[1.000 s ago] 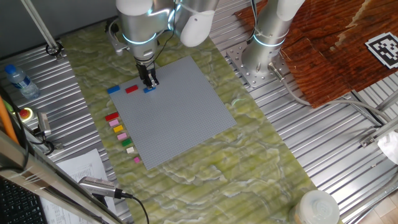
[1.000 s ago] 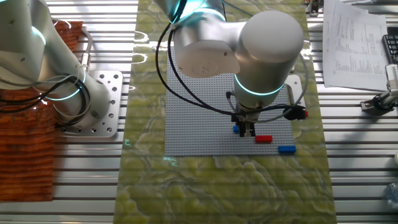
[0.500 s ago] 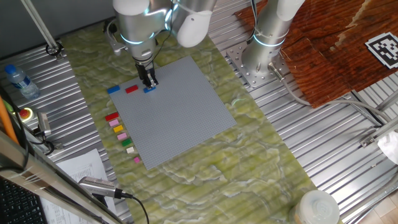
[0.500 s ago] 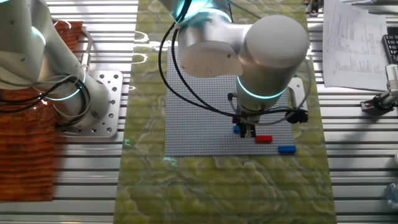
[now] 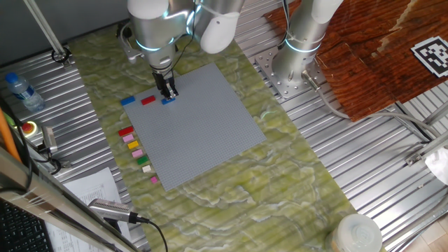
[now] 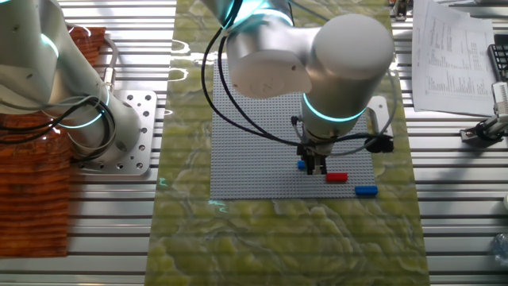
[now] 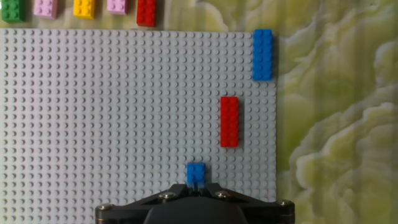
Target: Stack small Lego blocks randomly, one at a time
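Observation:
My gripper (image 5: 169, 93) stands at the far left edge of the grey baseplate (image 5: 203, 133), fingers down on the plate. In the hand view the gripper (image 7: 196, 186) is shut on a small blue block (image 7: 196, 171) that sits on the studs. This block also shows in the other fixed view (image 6: 302, 165) beside the gripper (image 6: 317, 167). A long red brick (image 7: 229, 121) lies on the plate just ahead. A long blue brick (image 7: 262, 54) lies at the plate's corner. A row of green (image 7: 12, 9), pink (image 7: 46, 7), yellow (image 7: 84, 7) and red (image 7: 146, 11) blocks lies beyond the plate's edge.
A second arm's base (image 5: 297, 66) stands on the metal table behind the plate. A water bottle (image 5: 21, 91), papers and a handheld tool (image 5: 112, 210) lie at the left. The green mat (image 5: 280, 182) surrounds the baseplate.
The arm's upper body has shifted a little to the left. The gripper tips and the small blue block stay at the same spot on the plate.

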Available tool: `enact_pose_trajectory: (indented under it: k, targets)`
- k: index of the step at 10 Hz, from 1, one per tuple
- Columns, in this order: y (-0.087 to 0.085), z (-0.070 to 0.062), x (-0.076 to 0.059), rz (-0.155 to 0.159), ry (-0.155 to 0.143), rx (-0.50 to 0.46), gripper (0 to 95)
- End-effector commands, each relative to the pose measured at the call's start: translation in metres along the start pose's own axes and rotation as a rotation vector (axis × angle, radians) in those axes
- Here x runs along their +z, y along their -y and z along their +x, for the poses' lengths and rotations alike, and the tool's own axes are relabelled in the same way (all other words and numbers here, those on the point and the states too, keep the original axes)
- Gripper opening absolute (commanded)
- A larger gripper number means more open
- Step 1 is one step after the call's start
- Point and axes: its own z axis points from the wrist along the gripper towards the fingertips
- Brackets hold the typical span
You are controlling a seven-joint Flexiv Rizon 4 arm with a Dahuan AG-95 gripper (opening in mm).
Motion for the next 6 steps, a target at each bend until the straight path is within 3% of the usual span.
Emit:
enact_pose_trajectory:
  k: [1, 3, 6]
  targets:
    - [-0.002, 0.002, -0.010, -0.006, -0.017, -0.008, 0.0]
    - [-0.005, 0.006, -0.026, 0.004, -0.030, -0.017, 0.0]
    - [-0.009, 0.012, -0.039, 0.005, -0.021, -0.028, 0.0]
